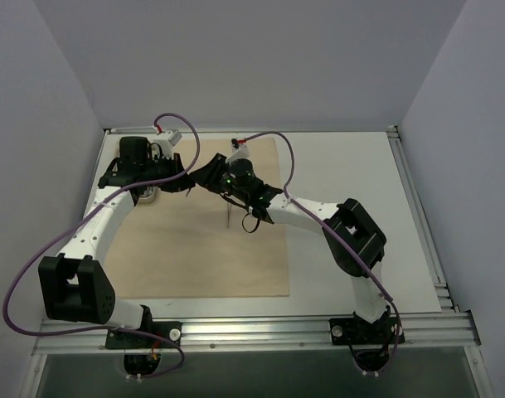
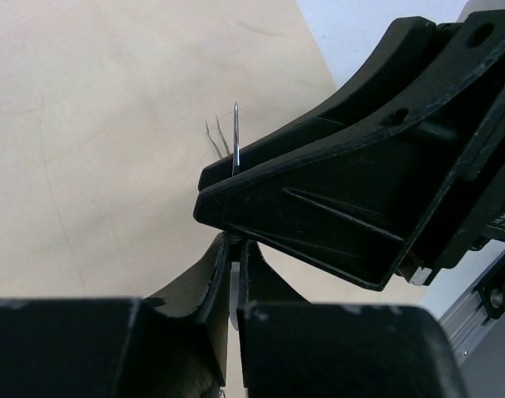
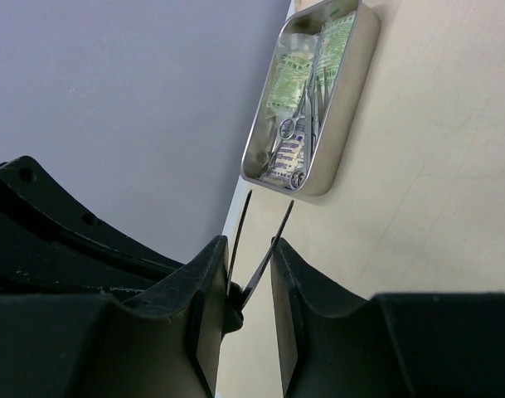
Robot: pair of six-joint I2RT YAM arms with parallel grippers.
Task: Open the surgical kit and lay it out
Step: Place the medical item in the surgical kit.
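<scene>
From above, the beige cloth wrap (image 1: 206, 220) lies spread flat on the desk (image 1: 360, 215), and both arms meet over its far half. The steel tray (image 1: 146, 194) sits at the wrap's far-left edge, mostly hidden under the left arm. The left hand (image 1: 186, 179) and right hand (image 1: 217, 176) nearly touch, with a thin instrument dangling toward the wrap beneath them.

In the left wrist view, the left hand (image 2: 235, 286) is pressed together, pinching a slim pale piece that appears to be the butt of the tweezers (image 2: 235, 137), whose steel tips poke out past the right hand's black body, above the wrap (image 2: 94, 149).

In the right wrist view, the right hand (image 3: 250, 274) stands partly spread, its fingers (image 3: 209, 286) flanking the two tweezer prongs (image 3: 260, 240) without clearly clamping them. Beyond the wrap's edge-side, the tray (image 3: 356, 91) holds the green and white packets (image 3: 298, 66) and scissor-like instruments (image 3: 298, 133).

This looks like a hand-to-hand pass of the tweezers, midway through laying out. Next, the right hand likely must squeeze firmly before the left lets go, then set them on bare wrap.
</scene>
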